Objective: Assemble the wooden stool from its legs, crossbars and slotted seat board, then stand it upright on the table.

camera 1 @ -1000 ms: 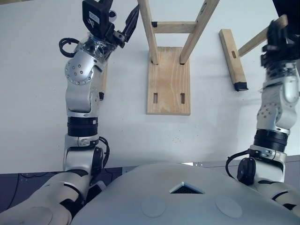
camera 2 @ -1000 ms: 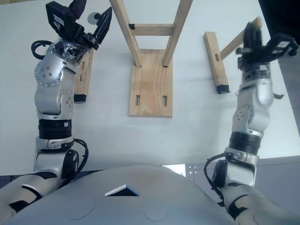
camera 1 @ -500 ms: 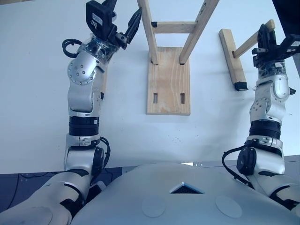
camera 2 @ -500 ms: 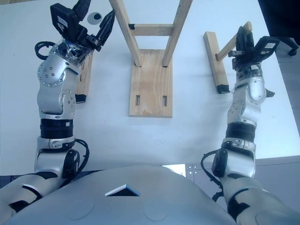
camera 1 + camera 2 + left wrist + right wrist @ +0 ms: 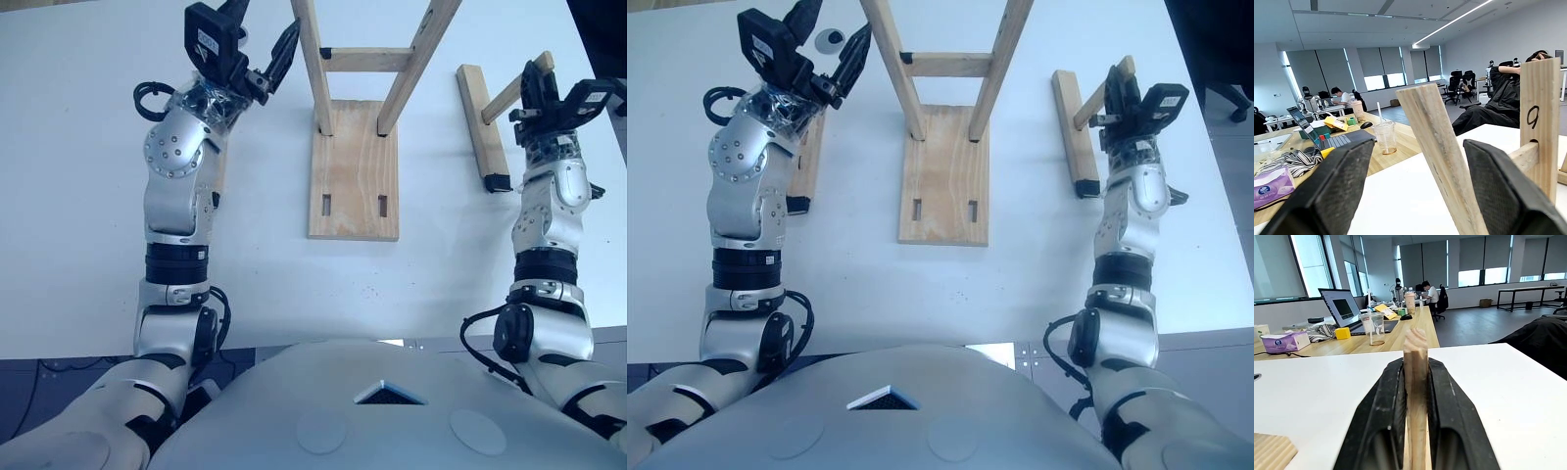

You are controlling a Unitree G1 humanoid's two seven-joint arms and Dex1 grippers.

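The slotted seat board [image 5: 353, 176] lies flat on the white table. Two legs stand tilted in its far slots, the left leg [image 5: 313, 69] and the right leg [image 5: 411, 64], joined by a crossbar [image 5: 364, 59]. My left gripper [image 5: 263, 34] is open just left of the left leg [image 5: 1442, 156], which shows between its fingers. A third leg [image 5: 483, 122] lies at the right with a crossbar [image 5: 505, 98] angling up from it. My right gripper [image 5: 537, 80] is shut on that crossbar [image 5: 1415, 342]. A fourth leg [image 5: 803, 157] lies under my left arm.
A small round black-and-white object [image 5: 831, 37] sits on the table beyond my left gripper. The table's near edge [image 5: 294, 345] runs close to the robot. Bare table surface [image 5: 78, 196] spreads left of the left arm and in front of the seat board.
My right gripper has moved left and down, taking the crossbar's end with it. My left gripper has shifted slightly right, closer to the standing left leg.
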